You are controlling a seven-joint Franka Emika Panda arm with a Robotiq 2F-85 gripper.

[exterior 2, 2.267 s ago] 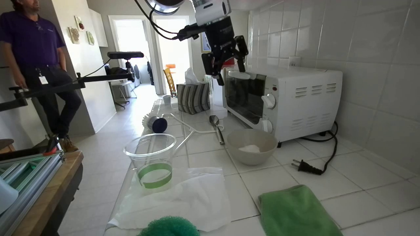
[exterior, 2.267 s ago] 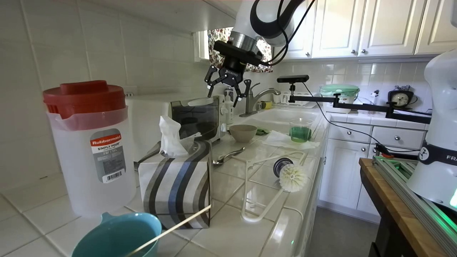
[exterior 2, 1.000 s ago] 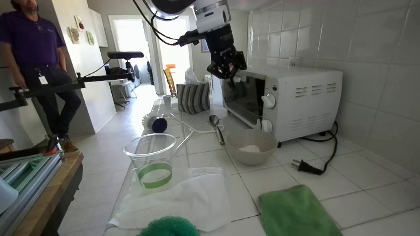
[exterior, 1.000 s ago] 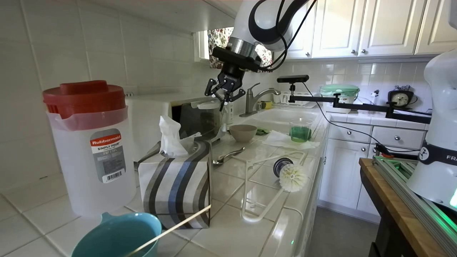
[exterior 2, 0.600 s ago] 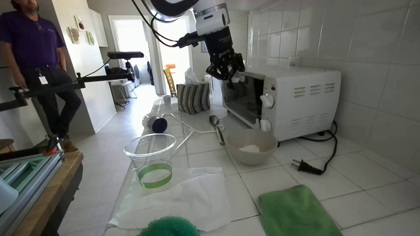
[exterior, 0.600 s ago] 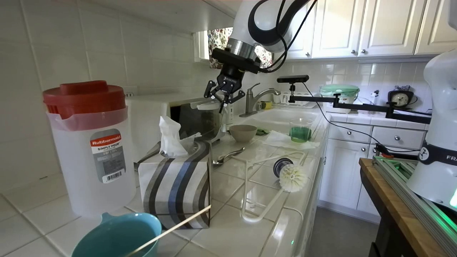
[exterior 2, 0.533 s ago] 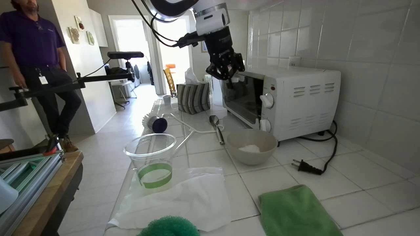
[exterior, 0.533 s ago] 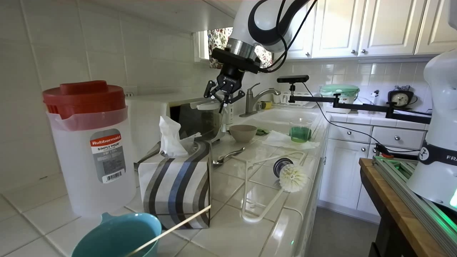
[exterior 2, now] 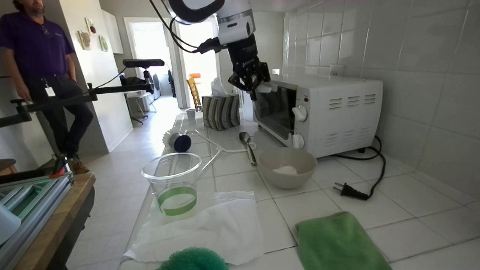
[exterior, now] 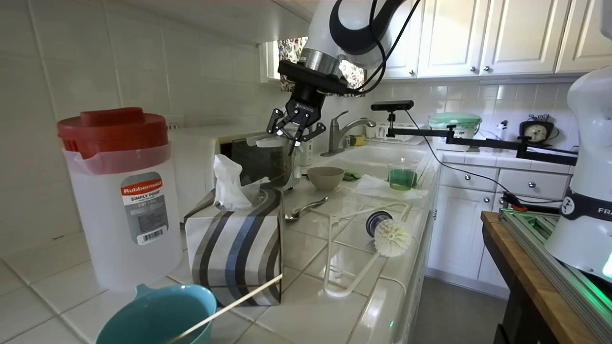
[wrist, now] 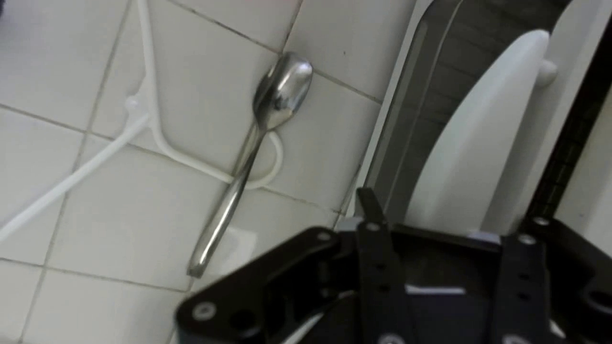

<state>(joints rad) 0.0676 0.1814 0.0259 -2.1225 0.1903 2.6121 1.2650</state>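
My gripper is shut at the front of a white toaster oven, its fingers wrapped round the door's pale handle. In the wrist view the handle runs down between the dark fingers, which hide its lower end. The oven's glass door looks slightly open. Below the gripper, a metal spoon lies on white tiles, across the loop of a white hanger. A beige bowl with something white inside sits by the oven's near corner in an exterior view.
A striped tissue box, red-lidded pitcher and teal cup stand along the counter. A scrub brush lies near its edge. Elsewhere are a clear cup, green cloth and loose plug.
The gripper was open at the handle in the oldest frames, then shut. In the last half second gripper and oven have shifted together, leftward in both exterior views.
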